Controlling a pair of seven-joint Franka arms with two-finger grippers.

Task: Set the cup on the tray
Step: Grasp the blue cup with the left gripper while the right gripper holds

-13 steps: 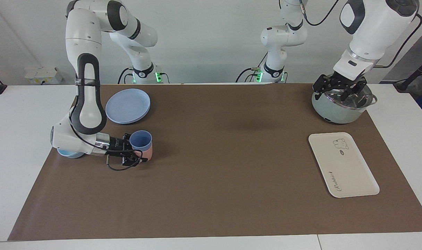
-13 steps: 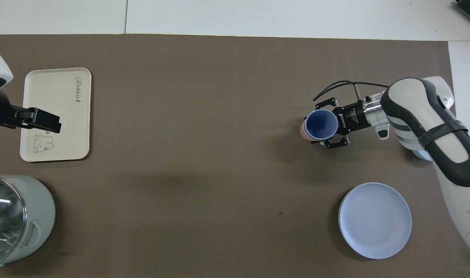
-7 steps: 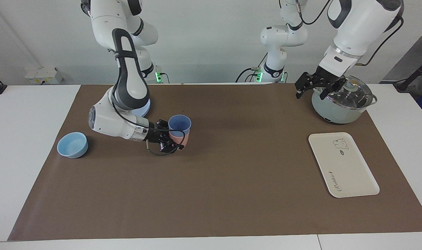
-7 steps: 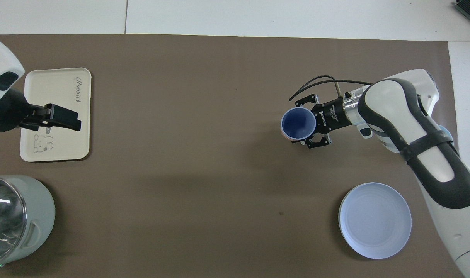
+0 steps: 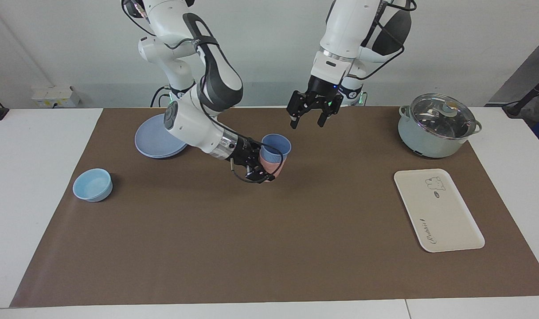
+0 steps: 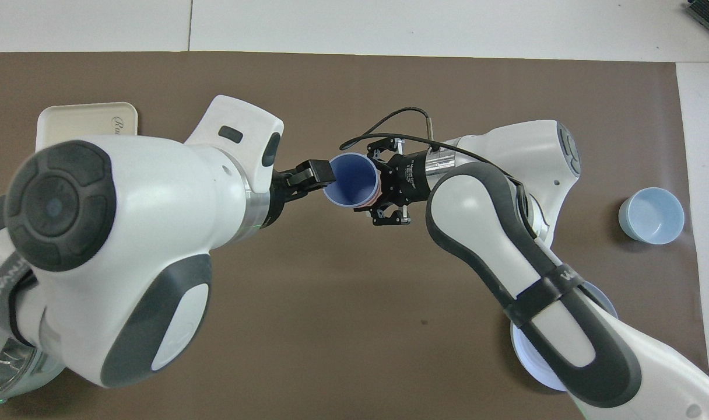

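Note:
The periwinkle-blue cup sits nested inside a pink cup. My right gripper is shut on the pink cup's side and holds the stack, slightly tilted, over the middle of the brown mat. The blue cup's mouth also shows in the overhead view, beside the right gripper. My left gripper is open and empty, raised above the mat close to the stack; it also shows in the overhead view. The cream tray lies flat toward the left arm's end, partly hidden under the left arm in the overhead view.
A grey-green pot with a glass lid stands nearer to the robots than the tray. A round blue plate and a low light-blue bowl lie toward the right arm's end; the bowl also shows from overhead.
My right arm carried the nested cups from the right arm's end to the middle of the mat, uncovering the bowl. My left arm swung from near the tray to the middle, close to the stack.

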